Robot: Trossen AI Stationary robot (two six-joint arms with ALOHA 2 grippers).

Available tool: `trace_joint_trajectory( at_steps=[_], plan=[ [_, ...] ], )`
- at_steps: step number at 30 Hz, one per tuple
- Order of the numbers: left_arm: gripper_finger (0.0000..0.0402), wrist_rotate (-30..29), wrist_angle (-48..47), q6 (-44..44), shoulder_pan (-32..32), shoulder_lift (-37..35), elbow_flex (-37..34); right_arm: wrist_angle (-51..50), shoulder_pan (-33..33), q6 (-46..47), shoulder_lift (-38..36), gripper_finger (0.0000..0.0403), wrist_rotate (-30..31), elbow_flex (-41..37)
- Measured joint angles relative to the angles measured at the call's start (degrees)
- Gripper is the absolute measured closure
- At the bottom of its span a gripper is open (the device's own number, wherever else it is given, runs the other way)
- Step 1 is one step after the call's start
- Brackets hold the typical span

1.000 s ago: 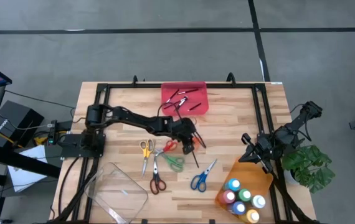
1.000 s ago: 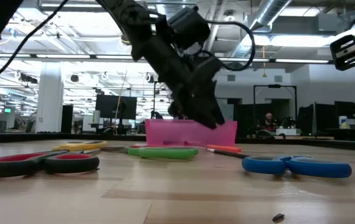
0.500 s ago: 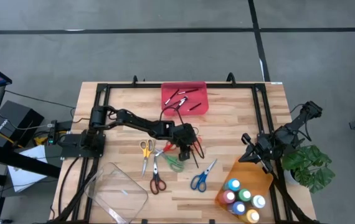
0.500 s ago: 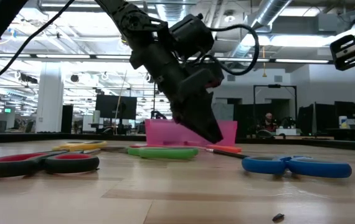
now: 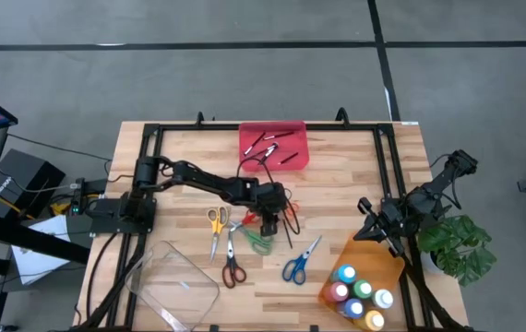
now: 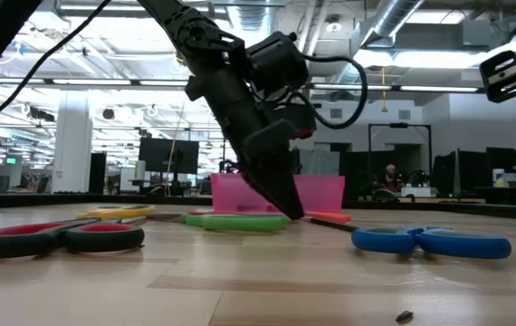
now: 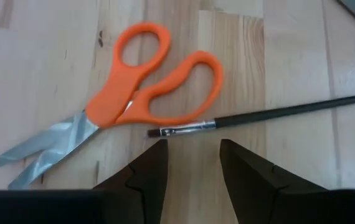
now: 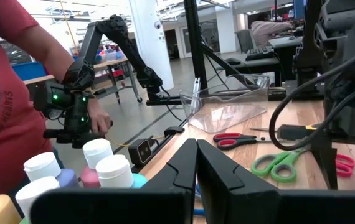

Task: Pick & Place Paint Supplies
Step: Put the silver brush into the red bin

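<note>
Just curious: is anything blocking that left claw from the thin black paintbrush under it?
Nothing visible. The left gripper hangs open right over the thin black paintbrush; orange-handled scissors lie beside the brush tip, not between.

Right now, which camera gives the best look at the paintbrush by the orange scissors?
The left wrist view: the paintbrush lies whole beside the orange scissors, just ahead of the open left gripper. The high view shows a thin dark line; the low view shows most of it just right of the gripper.
</note>
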Motion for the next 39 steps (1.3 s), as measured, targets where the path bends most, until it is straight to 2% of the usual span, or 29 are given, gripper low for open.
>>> trace_joint_trajectory(
  at_steps=[4,10,13,18,22,25,27,34,39],
  plan=[
    [0.0257,-0.67,-3.26,-3.01,-0.71,-2.06,-0.26,0.00,0.02,0.00,0.02,0.0394,0.00,0.00],
    [0.0257,-10.91,2.36,-18.08,-0.83,-4.86,-0.11,0.00,0.02,0.00,0.02,0.0394,0.00,0.00],
    [0.0257,-12.05,7.17,-17.12,-0.79,-4.31,-0.15,0.00,0.02,-0.01,0.01,0.0395,0.00,-0.01],
    [0.0257,-3.34,11.28,-11.61,-1.58,-1.17,-0.20,0.00,0.01,0.00,0.01,0.0395,0.00,-0.01],
    [0.0257,4.76,19.56,-6.72,-3.05,0.80,-0.17,0.00,0.02,-0.01,0.01,0.0395,0.00,-0.01],
    [0.0257,4.41,22.53,-4.38,-4.02,1.77,-0.15,0.00,0.00,0.00,0.02,0.0395,0.00,0.00],
    [0.0257,4.75,21.04,-4.98,-3.91,1.77,-0.15,0.00,0.01,0.00,0.01,0.0395,0.00,-0.01],
    [0.0257,4.99,7.46,-7.15,-3.05,1.76,-0.23,0.00,0.02,0.00,0.02,0.0395,0.00,-0.02],
    [0.0257,4.78,5.95,-10.41,-3.55,1.27,-2.01,0.00,0.02,0.00,0.01,0.0395,0.00,-0.02]
  ],
)
